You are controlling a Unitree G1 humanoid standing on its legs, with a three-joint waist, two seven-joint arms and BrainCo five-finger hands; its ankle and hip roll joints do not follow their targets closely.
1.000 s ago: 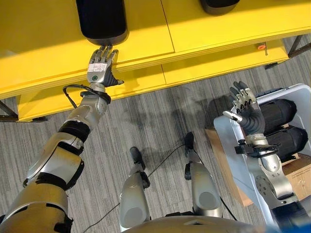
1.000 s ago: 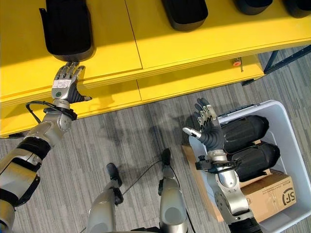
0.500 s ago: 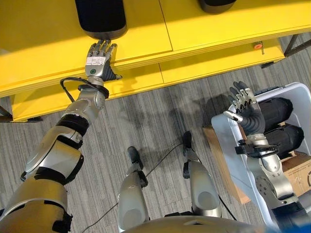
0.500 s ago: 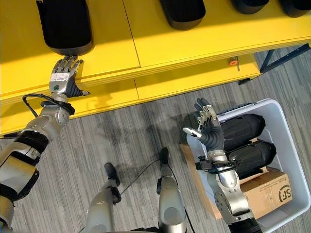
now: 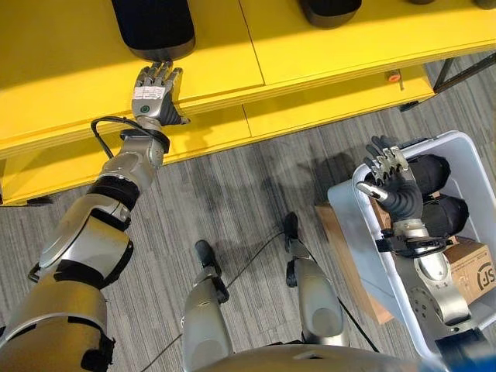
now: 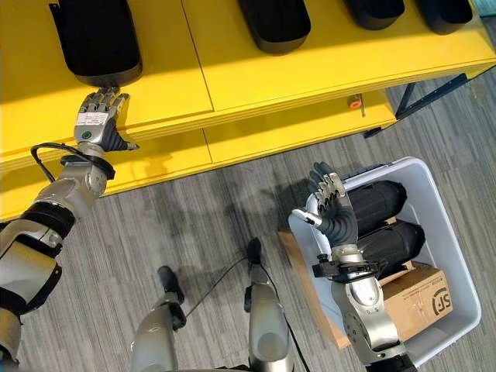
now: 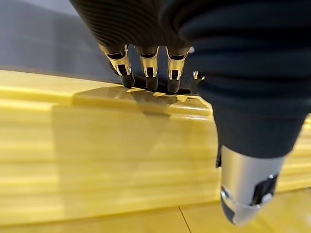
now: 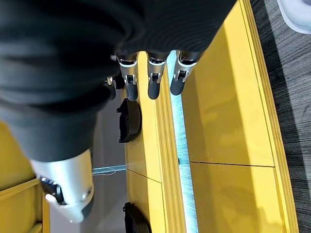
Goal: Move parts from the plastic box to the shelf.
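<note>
Parts (image 6: 377, 208) lengthwise across plastic box (image 6: 457, 256)

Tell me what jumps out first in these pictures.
The bright yellow shelf across the top, carrying a row of black parts. The left hand rests open at its front edge, below one part. The right hand hangs open over a plastic box holding two more.

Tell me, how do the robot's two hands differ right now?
The left hand lies flat on the yellow shelf, fingers touching a black part; the right hand is raised upright over the plastic box, touching nothing. Both are open and hold nothing.
</note>
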